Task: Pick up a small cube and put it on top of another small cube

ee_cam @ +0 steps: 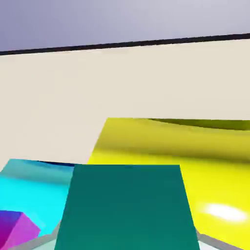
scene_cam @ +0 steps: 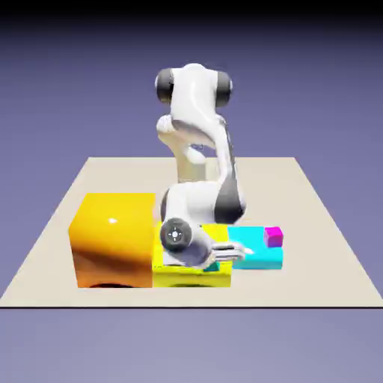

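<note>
Your tool (scene_cam: 224, 259) is clamped on the tiny plain teal cube (ee_cam: 124, 207), held low over the big yellow block (ee_cam: 195, 161), with the cyan block (scene_cam: 258, 250) and small magenta cube (scene_cam: 274, 237) just beside it.

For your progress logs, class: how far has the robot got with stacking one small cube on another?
Done: the end effector seems closed around the teal cube, large between its fingers over the yellow block. In hand: carrying it. Left: placing it on the magenta cube, atop the cyan block.
</note>
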`<state>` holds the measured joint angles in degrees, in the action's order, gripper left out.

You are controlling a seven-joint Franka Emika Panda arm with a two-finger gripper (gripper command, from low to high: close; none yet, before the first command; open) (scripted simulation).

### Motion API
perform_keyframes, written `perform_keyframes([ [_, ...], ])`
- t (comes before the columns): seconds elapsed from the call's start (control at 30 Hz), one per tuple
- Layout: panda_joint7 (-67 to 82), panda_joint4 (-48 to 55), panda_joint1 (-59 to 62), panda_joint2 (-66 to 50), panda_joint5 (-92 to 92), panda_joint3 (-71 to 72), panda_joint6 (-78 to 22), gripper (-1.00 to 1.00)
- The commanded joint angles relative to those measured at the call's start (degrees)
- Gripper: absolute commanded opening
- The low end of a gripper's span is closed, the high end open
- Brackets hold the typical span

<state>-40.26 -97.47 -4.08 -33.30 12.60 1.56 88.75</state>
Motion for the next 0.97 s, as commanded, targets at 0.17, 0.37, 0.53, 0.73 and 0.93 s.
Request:
perform_keyframes([
  [0.17,3.0,-8.5,-2.2,6.8,-12.0,12.5,3.6,-1.00],
  [0.37,6.0,-17.1,-4.5,13.5,-23.9,24.9,7.2,-1.00],
  [0.53,8.5,-24.0,-6.2,18.9,-33.9,35.2,10.3,-1.00],
  [0.73,6.0,-30.6,-4.8,14.8,-39.9,34.0,19.5,-1.00],
  [0.93,8.9,-24.2,-5.4,18.1,-35.8,36.2,10.9,1.00],
])
